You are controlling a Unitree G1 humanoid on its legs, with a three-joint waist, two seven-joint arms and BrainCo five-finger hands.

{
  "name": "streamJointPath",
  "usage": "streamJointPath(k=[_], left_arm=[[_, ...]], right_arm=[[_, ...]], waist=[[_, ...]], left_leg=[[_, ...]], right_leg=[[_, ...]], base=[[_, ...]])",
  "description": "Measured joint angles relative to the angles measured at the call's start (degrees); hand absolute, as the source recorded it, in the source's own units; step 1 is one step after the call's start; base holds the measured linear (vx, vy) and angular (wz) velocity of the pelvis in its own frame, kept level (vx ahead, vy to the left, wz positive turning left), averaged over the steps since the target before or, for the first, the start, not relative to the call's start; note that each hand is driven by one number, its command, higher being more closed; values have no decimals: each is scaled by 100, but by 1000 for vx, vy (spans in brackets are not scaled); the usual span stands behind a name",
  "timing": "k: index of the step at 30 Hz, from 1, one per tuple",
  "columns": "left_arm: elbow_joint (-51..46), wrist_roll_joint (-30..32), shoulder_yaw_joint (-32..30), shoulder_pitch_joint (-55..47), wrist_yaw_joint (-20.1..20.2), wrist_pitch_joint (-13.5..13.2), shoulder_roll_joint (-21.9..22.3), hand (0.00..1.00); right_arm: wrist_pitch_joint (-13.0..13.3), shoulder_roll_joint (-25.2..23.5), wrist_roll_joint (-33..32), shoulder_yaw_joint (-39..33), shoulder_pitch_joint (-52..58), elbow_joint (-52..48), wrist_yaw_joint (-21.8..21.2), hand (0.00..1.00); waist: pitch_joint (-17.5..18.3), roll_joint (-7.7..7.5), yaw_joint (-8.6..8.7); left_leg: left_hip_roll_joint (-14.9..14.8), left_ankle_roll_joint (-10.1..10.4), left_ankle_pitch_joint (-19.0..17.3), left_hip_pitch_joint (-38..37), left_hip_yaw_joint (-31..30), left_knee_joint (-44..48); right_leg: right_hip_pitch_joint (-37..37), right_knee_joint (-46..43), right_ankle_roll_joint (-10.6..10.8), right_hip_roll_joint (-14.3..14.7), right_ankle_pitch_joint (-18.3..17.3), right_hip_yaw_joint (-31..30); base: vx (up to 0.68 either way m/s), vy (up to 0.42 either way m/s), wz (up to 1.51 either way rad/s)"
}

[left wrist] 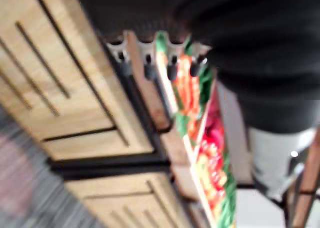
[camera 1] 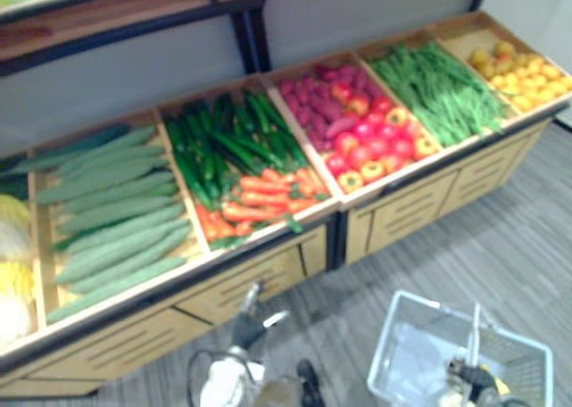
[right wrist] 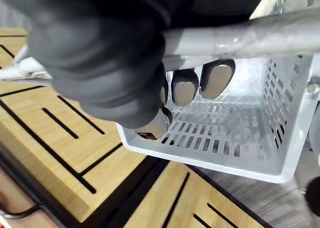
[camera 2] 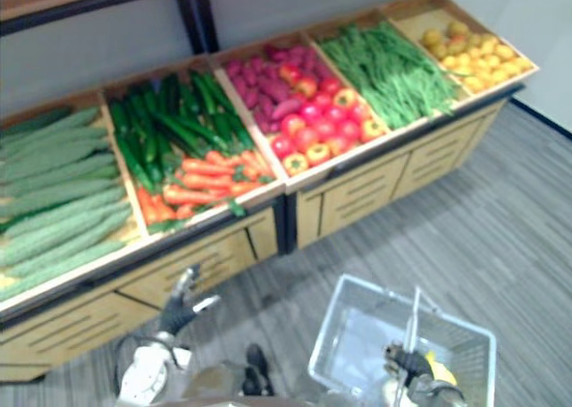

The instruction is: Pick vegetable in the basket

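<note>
right hand (camera 2: pixel 404 363) at near right, fingers (right wrist: pixel 185 87) curled tight round the grey bar handle (right wrist: pixel 250 35) of a white slotted plastic basket (camera 2: pixel 342 337). basket hangs open top up over the grey striped floor (camera 2: pixel 500 219), near the stand front but apart from it. left hand (camera 2: pixel 183 304) at near centre-left, fingers (left wrist: pixel 148 67) straight & side by side, thumb apart, in the air short of the stand, pointing at it. beyond both is a long light wooden produce stand (camera 2: pixel 357 192) w/ slotted front panels, its top split into sloped bins. veg lie in those bins, bar what looks like a yellow one in the basket. from robot's left: pale yellow-white cabbages (camera 1: pixel 11 246); long pale green bumpy cucumbers (camera 1: pixel 116 219); dark green cucumbers (camera 2: pixel 170 125) at back w/ orange carrots (camera 2: pixel 197 188) in front, same bin; purple-red tubers (camera 2: pixel 264 85) at back w/ red & yellow-red round veg (camera 2: pixel 317 125) in front (peppers or tomatoes, cant tell); green beans (camera 2: pixel 384 72); yellow round fruit (camera 2: pixel 474 54) in the far right bin. behind the stand, a grey back panel (camera 2: pixel 89 49), w/ a wooden shelf (camera 1: pixel 107 9) above it.
</note>
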State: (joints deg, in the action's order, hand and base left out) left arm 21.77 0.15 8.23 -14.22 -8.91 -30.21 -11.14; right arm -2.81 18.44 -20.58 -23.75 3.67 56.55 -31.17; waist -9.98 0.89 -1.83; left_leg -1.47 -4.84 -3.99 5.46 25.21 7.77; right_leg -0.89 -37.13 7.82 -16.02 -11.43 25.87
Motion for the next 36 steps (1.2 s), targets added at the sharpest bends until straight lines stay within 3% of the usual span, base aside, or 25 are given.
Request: streamJointPath(k=[1, 3, 5, 8, 10, 11, 12, 15, 16, 17, 19, 22, 24, 30, 36], left_arm=[[-332, 0, -185, 21, -145, -104, -34, 0], [-806, -7, -490, 125, -422, -191, -26, 0], [-1246, -12, -684, 330, -679, -213, -36, 0], [-1569, -12, -923, 738, -927, -217, -81, 0], [-1617, 11, -999, 956, -1045, -214, -265, 0], [-1744, 21, -1077, 1003, -1134, -214, -459, 0], [-1838, 42, -1155, 1016, -1222, -215, -574, 0], [-2094, 247, -1469, 1083, -1411, -195, -560, 0], [-2142, 281, -1558, 1101, -1401, -181, -587, 0], [-2211, 490, -1656, 1402, -1178, 87, -1016, 0], [-2190, 708, -1632, 1545, -1074, 342, -1197, 0], [-1769, 807, -1336, 1879, -1055, 514, -1455, 0], [-1008, 1329, -772, 2311, -1074, 675, -1796, 0], [330, 2267, 369, 2863, -1104, 1043, -1967, 0], [1212, 3074, 1000, 3238, -1081, 1212, -2120, 0]], right_arm=[[108, 8, 49, -67, -18, 102, -5, 100], [246, -70, 192, -76, 30, 293, -12, 100], [348, -180, 218, -186, 129, 304, -10, 100], [363, -419, 200, -464, 253, 364, -5, 100], [360, -572, 204, -575, 256, 472, -6, 100], [348, -653, 232, -574, 255, 515, -13, 100], [292, -675, 303, -572, 256, 526, -21, 100], [145, -343, 836, -727, 193, 518, -52, 100], [130, -301, 936, -731, 183, 515, -52, 100], [-75, -248, 1327, -848, 86, 527, -65, 100], [-91, -245, 1519, -940, 12, 525, -71, 100], [-112, -241, 1561, -953, 11, 528, -69, 100], [-126, -253, 1552, -958, 8, 516, -62, 100], [1, -317, 1553, -1088, 39, 494, -75, 100], [126, -384, 1556, -1183, 105, 431, -89, 100]], waist=[[-22, -62, 20], [-25, -68, 18], [-33, -49, 49], [-16, -59, 98], [42, -157, 150], [132, -329, 146], [226, -493, 151], [292, -28, 28], [317, 43, 24], [347, 186, 90], [389, 256, 187], [380, 249, 238], [362, 243, 364], [277, 265, 633], [158, 309, 664]], left_leg=[[37, -15, -22, -134, -182, -30], [-3, 22, -30, -233, -562, -39], [-31, 79, -23, -282, -994, -53], [-28, 237, 30, -271, -1762, -72], [19, 386, 91, -268, -2125, -130], [126, 496, 143, -266, -2219, -219], [209, 580, 192, -300, -2285, -307], [-271, 875, 429, -671, -2142, -792], [-346, 903, 445, -689, -2129, -835], [-605, 1012, 493, -868, -2063, -961], [-639, 1011, 492, -859, -1974, -955], [-621, 1004, 442, -857, -1823, -877], [-597, 965, 415, -861, -1766, -849], [-527, 937, 395, -871, -1631, -884], [-581, 974, 406, -961, -1319, -1070]], right_leg=[[319, -771, -2, -193, -19, -113], [505, -845, -254, -138, -348, -91], [590, -340, -364, -36, -434, -148], [597, 1084, -219, 251, -340, -832], [511, 1935, -130, 419, -168, -1385], [439, 2400, -198, 390, 200, -1560], [424, 2476, 2, 320, 662, -1628], [96, 2930, -234, 749, 711, -1386], [31, 3028, -273, 835, 759, -1372], [-238, 3339, -332, 1151, 815, -1311], [-255, 3438, -378, 1213, 828, -1330], [-269, 3481, -397, 1193, 839, -1379], [-306, 3497, -394, 1135, 838, -1369], [-327, 3521, -365, 1047, 848, -1394], [-219, 3540, -364, 1088, 848, -1559]], base=[[125, 33, 57], [146, -30, 92], [151, -76, 110], [169, -192, 138], [120, -259, 108], [131, -333, 82], [161, -359, 72], [194, -294, 11], [274, -374, -15], [218, -297, -6], [125, -160, -8], [25, -3, -12], [-13, 38, 3], [-35, 36, -3], [29, 5, -16]])
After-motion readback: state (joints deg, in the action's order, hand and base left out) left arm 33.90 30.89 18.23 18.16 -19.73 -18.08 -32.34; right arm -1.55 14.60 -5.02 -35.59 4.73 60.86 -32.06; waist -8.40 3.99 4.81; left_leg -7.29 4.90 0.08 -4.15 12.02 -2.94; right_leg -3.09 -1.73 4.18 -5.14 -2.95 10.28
